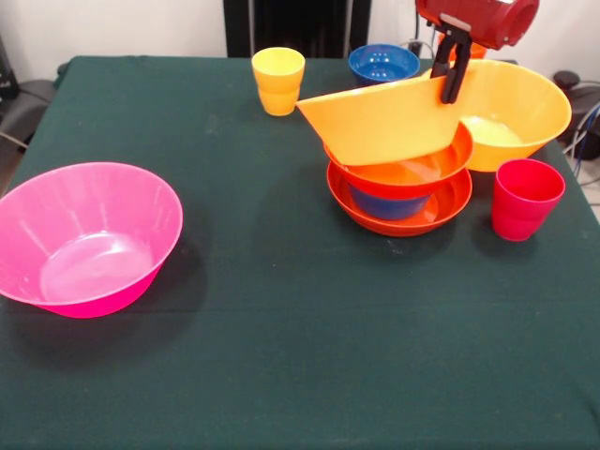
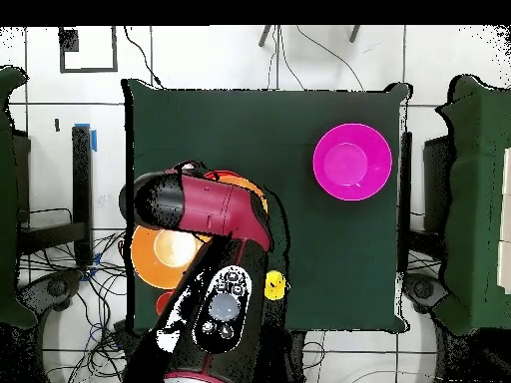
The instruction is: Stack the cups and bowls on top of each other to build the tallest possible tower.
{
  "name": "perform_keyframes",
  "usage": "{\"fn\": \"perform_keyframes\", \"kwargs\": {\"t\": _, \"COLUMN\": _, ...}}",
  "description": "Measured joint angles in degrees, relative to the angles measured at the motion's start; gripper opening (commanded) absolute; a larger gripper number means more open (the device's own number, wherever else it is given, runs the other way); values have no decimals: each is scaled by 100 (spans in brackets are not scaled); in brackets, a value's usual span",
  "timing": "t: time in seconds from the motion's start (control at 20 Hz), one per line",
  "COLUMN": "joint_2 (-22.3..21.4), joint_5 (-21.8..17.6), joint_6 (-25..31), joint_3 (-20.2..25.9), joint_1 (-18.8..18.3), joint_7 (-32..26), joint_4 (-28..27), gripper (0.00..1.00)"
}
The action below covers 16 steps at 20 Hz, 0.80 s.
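Note:
My gripper [image 1: 452, 94] comes down at the top right and is shut on the rim of a large orange-yellow bowl [image 1: 389, 122]. That bowl is tilted and rests on the tower [image 1: 398, 192]: a shallow red-orange bowl [image 1: 448, 210] lowest, a small blue bowl [image 1: 386, 204] in it, and a second red-orange bowl [image 1: 412, 172] above. The other large orange-yellow bowl [image 1: 520, 108] stands just behind to the right. The red-pink cup [image 1: 525, 199] stands right of the tower. The yellow cup [image 1: 278, 80] and second blue bowl [image 1: 382, 63] are at the back. The pink bowl [image 1: 84, 239] is at the front left.
An orange cup [image 1: 478, 51] shows partly behind my gripper. In the overhead view my arm [image 2: 205, 209] covers the tower; the pink bowl [image 2: 351, 162], an orange-yellow bowl [image 2: 170, 254] and the yellow cup [image 2: 274, 287] show. Dark green cloth [image 1: 300, 356] covers the table.

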Motion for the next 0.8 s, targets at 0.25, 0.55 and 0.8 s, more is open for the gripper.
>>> {"fn": "perform_keyframes", "kwargs": {"t": 0.25, "joint_2": 83, "joint_5": 1, "joint_6": 6, "joint_3": -71, "joint_1": 80, "joint_7": 0, "joint_4": -97, "gripper": 0}}
{"fn": "perform_keyframes", "kwargs": {"t": 0.55, "joint_2": 178, "joint_5": 1, "joint_6": 145, "joint_3": -164, "joint_1": 172, "joint_7": 0, "joint_4": -224, "gripper": 0}}
{"fn": "perform_keyframes", "kwargs": {"t": 0.8, "joint_2": 253, "joint_5": 1, "joint_6": 258, "joint_3": -242, "joint_1": 204, "joint_7": 0, "joint_4": -311, "gripper": 0}}
